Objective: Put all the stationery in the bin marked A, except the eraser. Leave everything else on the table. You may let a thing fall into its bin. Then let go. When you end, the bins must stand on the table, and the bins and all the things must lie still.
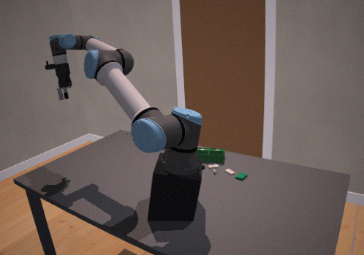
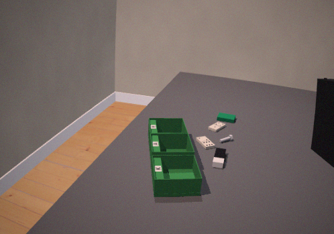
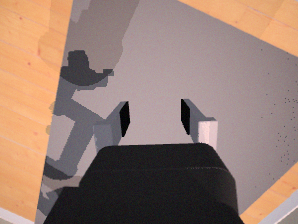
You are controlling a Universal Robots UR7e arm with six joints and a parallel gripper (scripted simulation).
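The job on the big table looks to be at picking out the first thing. The claw is up high with its fingers wide apart and nothing in them. It should go around to the far side of the arm's black foot, then down.

Three green bins stand in a row over there, well away from the claw. I see nothing in the parts of them that show, but their walls hide some of the inside. The marks are too small to read, so I can't tell which is A.

The green block is far from the claw, past the rest, out on the table. It may be the stationery to fetch, so it could be next. The eraser, far off too, must stay. So should the two dominoes and the little bolt, also across from the claw
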